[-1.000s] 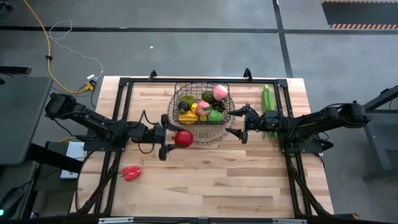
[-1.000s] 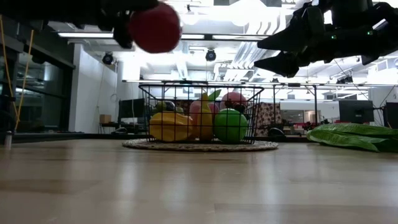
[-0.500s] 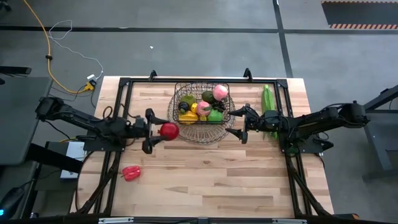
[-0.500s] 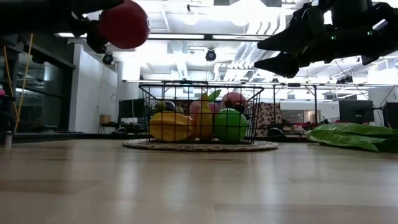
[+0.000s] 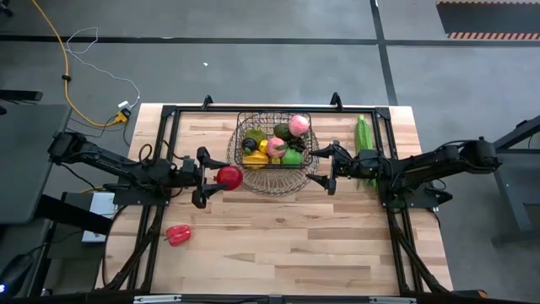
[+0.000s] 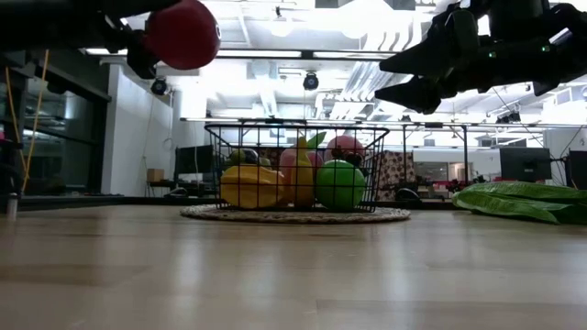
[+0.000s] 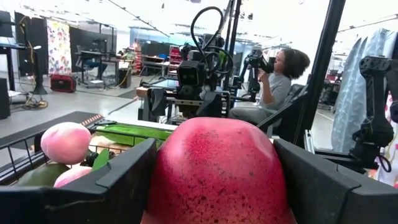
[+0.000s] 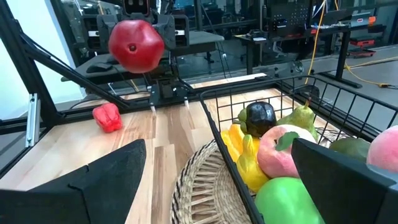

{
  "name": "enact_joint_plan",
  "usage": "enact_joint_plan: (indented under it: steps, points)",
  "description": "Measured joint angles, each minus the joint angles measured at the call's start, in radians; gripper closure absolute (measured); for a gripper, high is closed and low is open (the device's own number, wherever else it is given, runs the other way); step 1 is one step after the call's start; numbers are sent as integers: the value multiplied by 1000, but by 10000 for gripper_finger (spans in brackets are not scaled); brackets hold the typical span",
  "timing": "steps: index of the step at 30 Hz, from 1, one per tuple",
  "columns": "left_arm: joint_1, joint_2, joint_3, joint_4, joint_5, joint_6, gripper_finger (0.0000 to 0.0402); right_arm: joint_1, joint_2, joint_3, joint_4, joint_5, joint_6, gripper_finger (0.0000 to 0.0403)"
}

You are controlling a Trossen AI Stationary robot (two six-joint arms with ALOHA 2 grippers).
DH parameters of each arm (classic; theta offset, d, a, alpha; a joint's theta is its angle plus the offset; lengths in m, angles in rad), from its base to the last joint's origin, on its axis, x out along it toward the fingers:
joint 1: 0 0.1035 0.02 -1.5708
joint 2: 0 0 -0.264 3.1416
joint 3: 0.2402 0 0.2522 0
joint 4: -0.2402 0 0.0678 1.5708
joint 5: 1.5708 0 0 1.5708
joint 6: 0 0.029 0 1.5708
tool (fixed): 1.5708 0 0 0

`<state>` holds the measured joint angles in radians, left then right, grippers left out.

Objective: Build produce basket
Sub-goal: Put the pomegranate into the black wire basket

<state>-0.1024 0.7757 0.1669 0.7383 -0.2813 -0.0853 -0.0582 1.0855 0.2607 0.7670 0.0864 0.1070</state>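
- Over the last second the left gripper (image 5: 205, 176) had drawn back from the basket (image 5: 253, 172) toward its own side of the bench (image 5: 287, 245), carrying the red apple (image 5: 229, 177) with it; in the final half second it had held its place, and the right arm had not shifted at all.
- The left gripper's fingers (image 7: 121, 177) were clamped on either side of the red apple, which hung in the air above the bench, just beside the basket's left edge in the overhead view.
- From bench height the apple (image 6: 182, 34) showed high up, well above the basket's rim (image 6: 293, 126).
- The right gripper (image 5: 332, 169) hovered beside the basket's right edge, its fingers (image 8: 109, 174) spread wide with nothing between them.
- The dark wire basket sat on a round woven mat (image 8: 199, 180) at the far middle of the bench, already holding yellow fruit (image 8: 239, 149), a green apple (image 6: 340, 184), pink peaches (image 5: 298, 125) and a dark round fruit (image 8: 260, 117).
- A red pepper (image 5: 177, 234) lay alone on the bench's near left part, well apart from the basket.
- The long green husk (image 5: 364, 139) lay to the right of the basket, its long axis running from the far edge toward the near side, partly under the right arm.
- A seated person (image 7: 277, 84) showed in the room beyond the bench.
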Motion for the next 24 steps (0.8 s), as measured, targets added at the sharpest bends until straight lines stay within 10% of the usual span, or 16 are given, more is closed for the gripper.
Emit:
enact_joint_plan:
  steps: [12,24]
  points:
    - [0,0,0,7,-19,-9,112,0,0,0,23,0,16,10]
    - [0,224,103,75,-338,-65,112,0,0,0,63,0,16,10]
